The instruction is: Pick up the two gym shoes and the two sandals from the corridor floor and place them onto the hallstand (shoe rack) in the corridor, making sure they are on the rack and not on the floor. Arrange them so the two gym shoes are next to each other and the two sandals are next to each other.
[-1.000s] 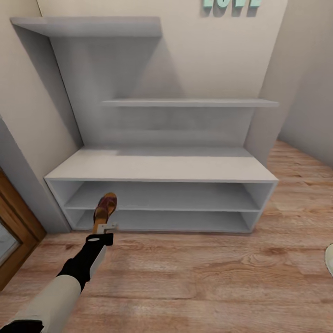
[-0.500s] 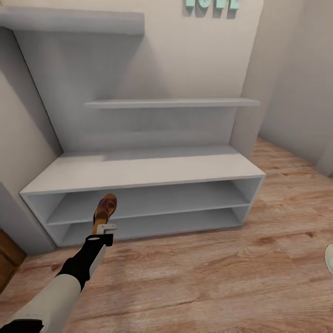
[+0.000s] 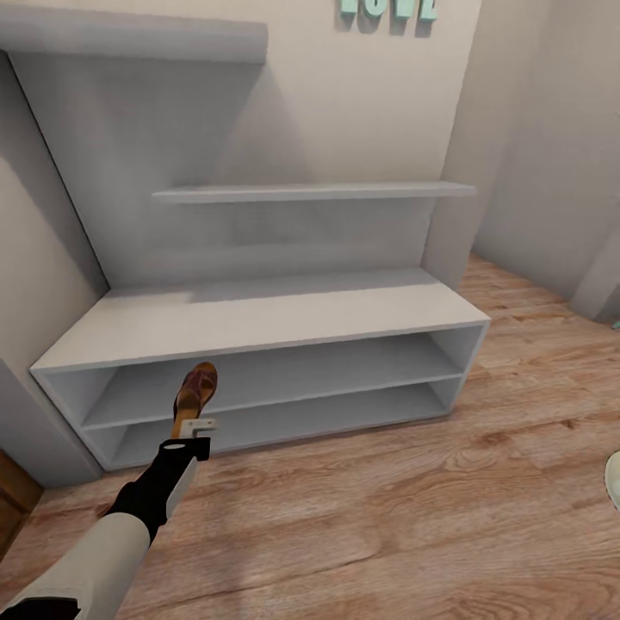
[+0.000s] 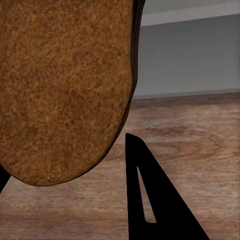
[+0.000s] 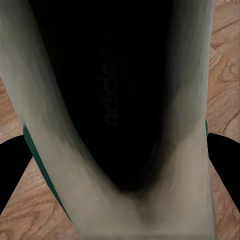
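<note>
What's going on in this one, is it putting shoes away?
Yes. The left gripper holds a brown sandal up in front of the grey hallstand, whose shelves show no shoes yet. The right wrist view looks into a gym shoe sitting between the right gripper's fingers, above the wood floor. Nothing has been placed so far.

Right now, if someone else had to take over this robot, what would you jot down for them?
Left end effector: shut on a sandal, held up in front of the hallstand.
Right end effector: shut on a gym shoe, seen from its wrist camera above the wood floor.
Done: nothing sits on the hallstand's shelves or bench top yet.
Left: place both held shoes, then fetch the other sandal and gym shoe and pair them up.
</note>
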